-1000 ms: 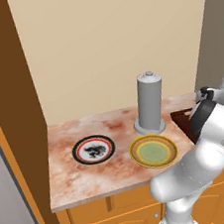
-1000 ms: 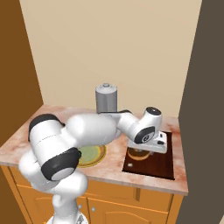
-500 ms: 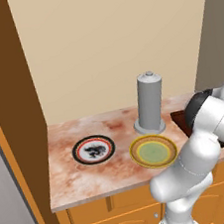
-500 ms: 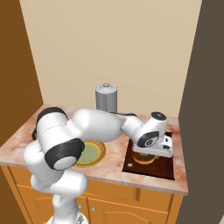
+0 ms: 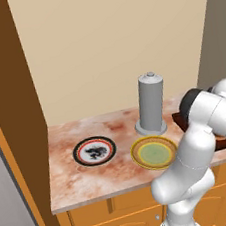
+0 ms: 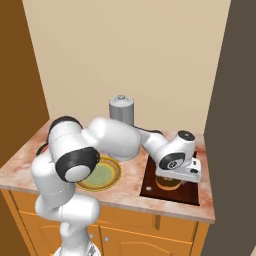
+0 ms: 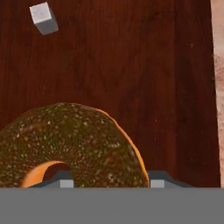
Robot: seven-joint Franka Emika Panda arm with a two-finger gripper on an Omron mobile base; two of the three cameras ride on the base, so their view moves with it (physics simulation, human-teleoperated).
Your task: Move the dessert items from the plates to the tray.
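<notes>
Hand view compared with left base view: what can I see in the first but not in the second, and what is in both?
Hand view alone: the chocolate donut close up at the hand, and a small pale cube lying on the tray's wood. Left base view alone: the black-rimmed plate, the yellow-rimmed plate, both bare, and the tall grey cylinder. Both: the dark brown tray and the marbled counter.

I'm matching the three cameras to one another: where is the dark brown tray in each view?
Left base view: the tray is at the right edge, mostly behind the white arm, right of the grey cylinder.
Right base view: the tray is at lower right, right of the cylinder.
Hand view: the tray is the dark wood behind the donut.
Shared landmark: the grey cylinder, in both base views.
</notes>
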